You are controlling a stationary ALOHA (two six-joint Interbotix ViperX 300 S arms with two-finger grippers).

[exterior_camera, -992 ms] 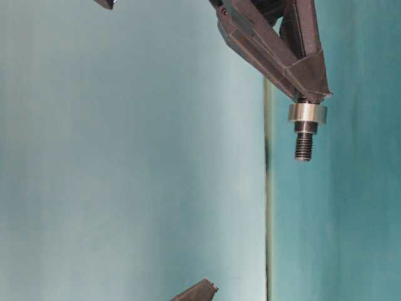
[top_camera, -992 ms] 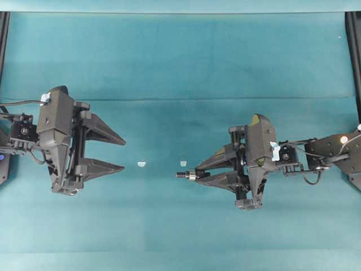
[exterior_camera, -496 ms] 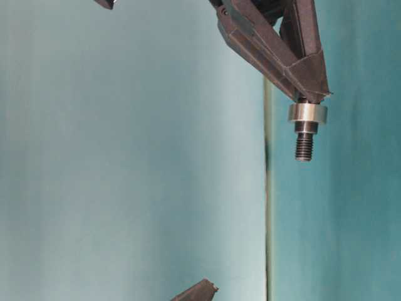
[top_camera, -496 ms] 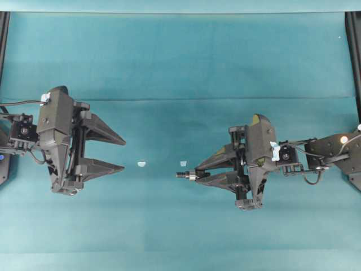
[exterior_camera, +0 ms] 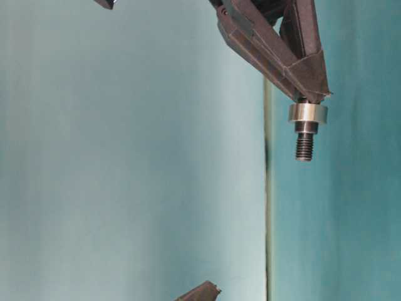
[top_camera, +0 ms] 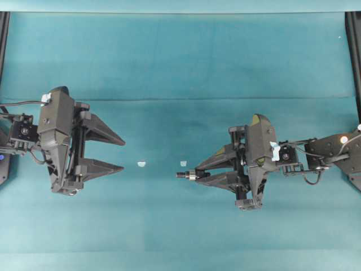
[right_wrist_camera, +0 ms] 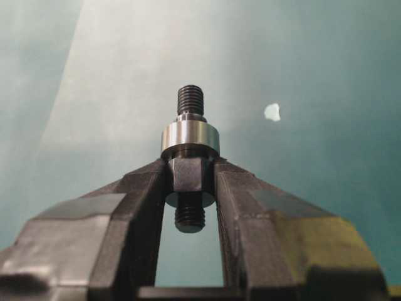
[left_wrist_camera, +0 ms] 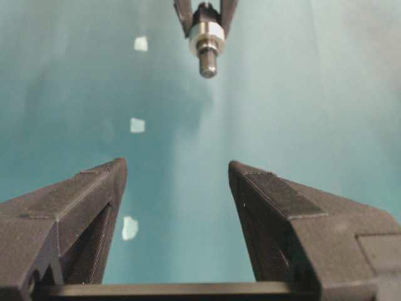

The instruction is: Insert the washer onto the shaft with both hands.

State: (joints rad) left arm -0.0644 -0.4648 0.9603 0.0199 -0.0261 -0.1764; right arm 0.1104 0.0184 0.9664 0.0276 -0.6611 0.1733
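Note:
My right gripper (top_camera: 195, 173) is shut on the shaft (right_wrist_camera: 190, 100), a dark stepped rod held level above the table. Its threaded end (exterior_camera: 304, 147) points toward the left arm. The washer (right_wrist_camera: 190, 138), a silvery ring, sits round the shaft right against the right fingertips (exterior_camera: 311, 81). The overhead view shows the washer (top_camera: 192, 175) just behind the shaft's tip (top_camera: 181, 175). My left gripper (top_camera: 123, 155) is open and empty, well to the left of the shaft. In the left wrist view the left gripper (left_wrist_camera: 176, 166) faces the washer (left_wrist_camera: 207, 32) and shaft (left_wrist_camera: 208, 63) from a distance.
Two small white tape scraps (top_camera: 141, 164) (top_camera: 183, 163) lie on the teal cloth between the arms. Black frame rails run along the left (top_camera: 3, 45) and right (top_camera: 354, 45) edges of the table.

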